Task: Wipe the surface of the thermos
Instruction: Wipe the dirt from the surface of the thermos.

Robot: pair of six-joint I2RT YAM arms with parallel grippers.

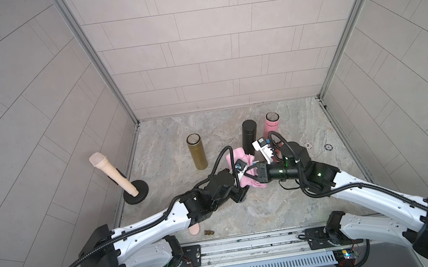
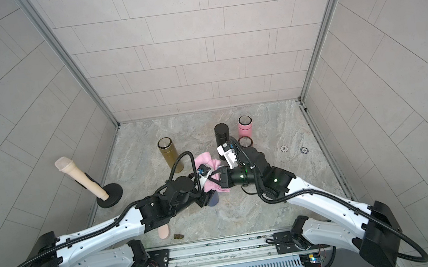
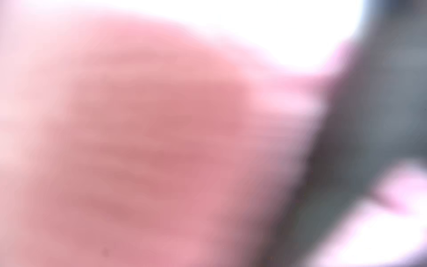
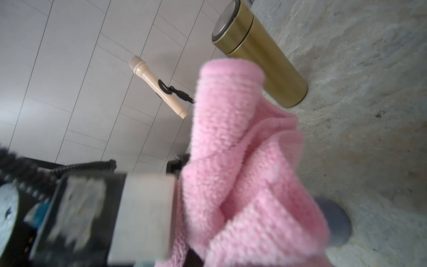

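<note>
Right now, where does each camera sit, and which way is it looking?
Top views: above the robot's base, looking down at the marble table; left arm and right arm show.
Left wrist: against the pink cloth, all blur; no robot part recognisable.
Right wrist: behind the right gripper, facing cloth, gold thermos, microphone.
Shared: the cloth, in all views.

No text, brand or number is showing clearly enough to read. The sticker [image 1: 262, 143] on a wrist camera [image 1: 266, 153] and the round discs [image 1: 328, 147] are appearing too small to make out.
</note>
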